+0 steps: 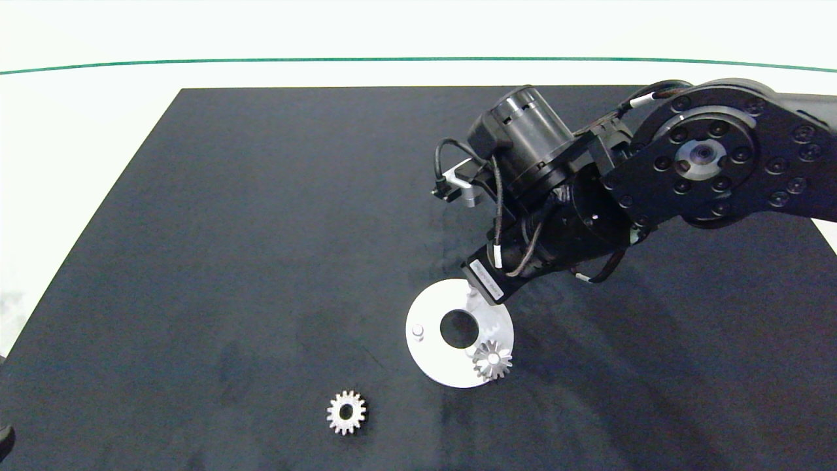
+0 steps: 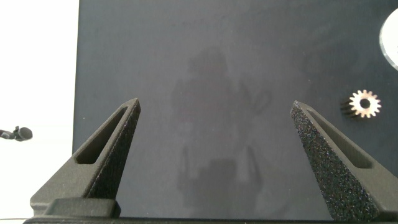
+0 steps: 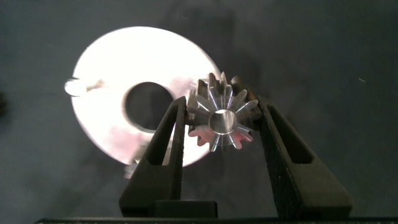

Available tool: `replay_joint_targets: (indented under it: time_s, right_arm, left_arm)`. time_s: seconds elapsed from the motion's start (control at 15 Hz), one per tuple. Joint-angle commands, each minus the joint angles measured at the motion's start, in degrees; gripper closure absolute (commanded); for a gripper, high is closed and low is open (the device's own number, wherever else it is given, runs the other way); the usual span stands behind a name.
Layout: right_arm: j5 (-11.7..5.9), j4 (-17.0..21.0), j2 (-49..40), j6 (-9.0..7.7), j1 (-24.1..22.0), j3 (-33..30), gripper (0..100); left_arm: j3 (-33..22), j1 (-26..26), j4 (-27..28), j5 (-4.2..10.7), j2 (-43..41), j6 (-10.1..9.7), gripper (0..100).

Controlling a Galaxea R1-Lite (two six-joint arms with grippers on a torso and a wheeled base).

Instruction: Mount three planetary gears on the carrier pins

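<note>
On a dark surface (image 1: pixel 261 261), we saw the right gripper (image 3: pixel 222 124) with its fingers clamped on a gear (image 3: pixel 221 118) above the white disc (image 1: pixel 431 314), bore axis facing the wrist camera; any tilt might jam it against a pin (image 1: pixel 418 332), while the left gripper (image 2: pixel 214 155) stood open.

Left hand (image 2: pixel 214 134) open, both fingers (image 2: pixel 109 152) spread wide above bare dark surface (image 2: pixel 211 56), gripping nothing. One silver gear (image 2: pixel 364 104) lying flat near one finger, apart from it. Edge of white disc (image 2: pixel 390 37) just beyond gear.
</note>
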Motion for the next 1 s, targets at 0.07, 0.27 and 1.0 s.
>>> replay_joint_targets:
  time_s: [0.07, 0.27, 1.0]
  right_arm:
    - [-0.10, 0.39, 0.93, -0.01, 0.84, -0.27, 81]
    - [-0.10, 0.56, 1.28, 0.07, 0.84, 0.00, 81]
    - [-0.19, 0.21, 2.16, 0.42, -0.04, 0.26, 81]
  left_arm:
    - [-0.01, 0.01, 0.13, 0.01, 0.27, 0.03, 0]
    - [-0.01, 0.01, 0.13, 0.01, 0.27, 0.03, 0]
    - [-0.18, -0.78, -0.66, 0.18, 0.27, 0.03, 0]
